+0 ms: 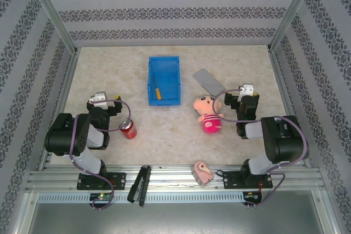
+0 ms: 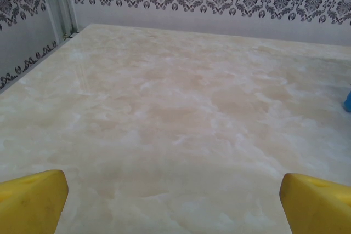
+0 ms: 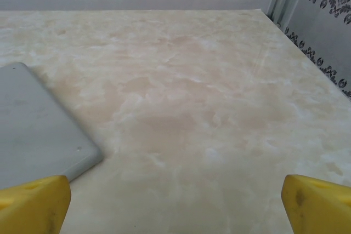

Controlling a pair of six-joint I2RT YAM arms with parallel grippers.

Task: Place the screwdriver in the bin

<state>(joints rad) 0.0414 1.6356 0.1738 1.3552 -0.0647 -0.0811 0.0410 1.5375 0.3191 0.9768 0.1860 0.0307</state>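
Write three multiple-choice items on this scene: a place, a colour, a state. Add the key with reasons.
1. Where is the screwdriver? A in the bin; B beside the doll; C on the grey plate.
2. What colour is the can? A green; B red; C white.
3. The left gripper is: A shut on the screwdriver; B shut, empty; C open, empty.
Key: 1 A, orange handle within the blue walls. 2 B, red body. 3 C, yellow fingertips far apart over bare table.
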